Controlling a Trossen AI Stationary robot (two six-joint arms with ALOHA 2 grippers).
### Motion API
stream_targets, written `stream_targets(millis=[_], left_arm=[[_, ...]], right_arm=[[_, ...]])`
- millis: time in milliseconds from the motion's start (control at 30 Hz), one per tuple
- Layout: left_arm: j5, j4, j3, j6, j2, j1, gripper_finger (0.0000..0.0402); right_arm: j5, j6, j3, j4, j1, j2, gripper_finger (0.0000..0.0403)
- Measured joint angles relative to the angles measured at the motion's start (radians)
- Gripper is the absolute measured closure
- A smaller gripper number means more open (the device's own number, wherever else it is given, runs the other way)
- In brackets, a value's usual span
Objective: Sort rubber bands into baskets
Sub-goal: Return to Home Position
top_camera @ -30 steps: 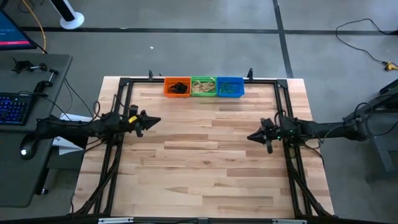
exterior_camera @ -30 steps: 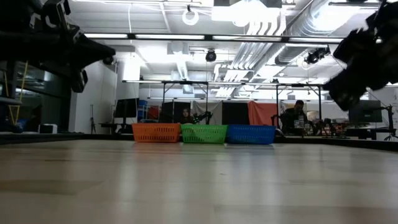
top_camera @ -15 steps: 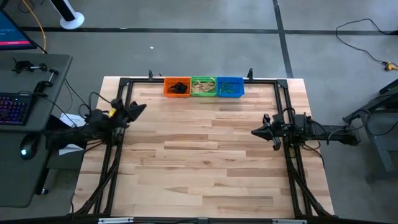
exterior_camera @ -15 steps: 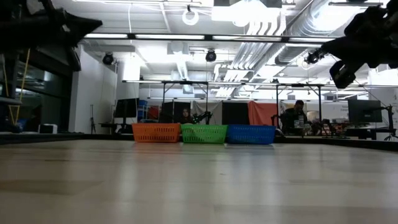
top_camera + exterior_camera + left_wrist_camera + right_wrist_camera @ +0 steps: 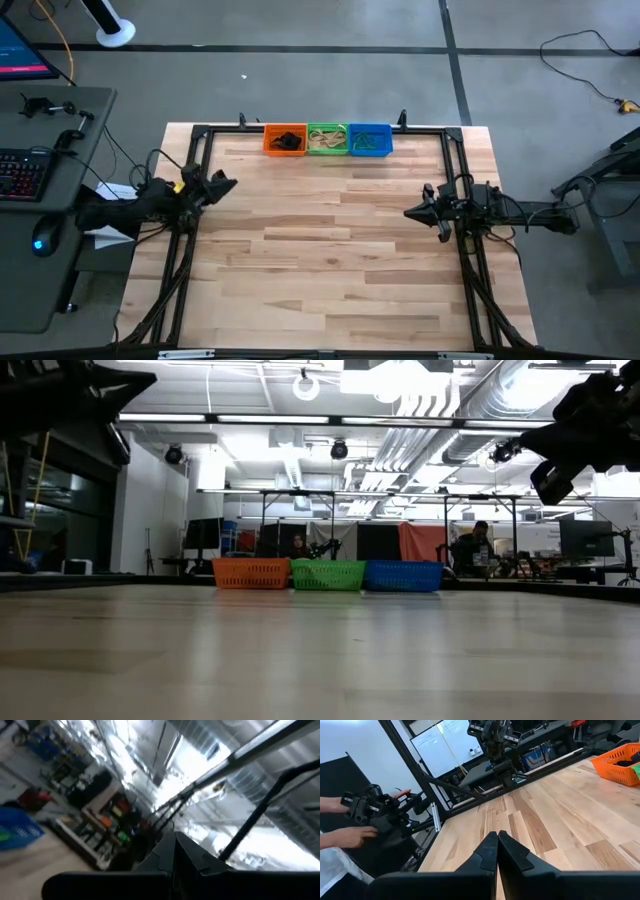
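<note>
Three small baskets stand side by side at the table's far edge: orange [image 5: 285, 139], green [image 5: 327, 139] and blue [image 5: 370, 140]. Black rubber bands [image 5: 289, 141] lie in the orange one, tan bands [image 5: 324, 144] in the green one and green bands [image 5: 364, 145] in the blue one. My left gripper [image 5: 230, 183] is shut and empty above the table's left side, tipped upward [image 5: 175, 840]. My right gripper [image 5: 408, 212] is shut and empty above the right side, pointing toward the left edge [image 5: 497, 837].
A black metal frame [image 5: 200, 135] runs around the table's far, left and right sides. The wooden table top [image 5: 320, 260] lies between the arms. A person's hands [image 5: 345, 837] hold a dark device beyond the table's near edge.
My left gripper has drawn back toward the table's left edge and far side, risen and tipped upward. My right gripper has drawn back a little toward the right edge and risen, then kept still. Both stay shut and empty.
</note>
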Motion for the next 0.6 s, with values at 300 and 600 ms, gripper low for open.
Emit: stream_targets(millis=[300, 600], left_arm=[[0.118, -0.270, 0.000, 0.567, 0.000, -0.168, 0.0401], [0.118, -0.390, 0.000, 0.574, 0.000, -0.192, 0.0401]], right_arm=[[-0.001, 0.000, 0.000, -0.017, 0.000, 0.000, 0.0402], [-0.001, 0.000, 0.000, -0.023, 0.000, 0.000, 0.0402]])
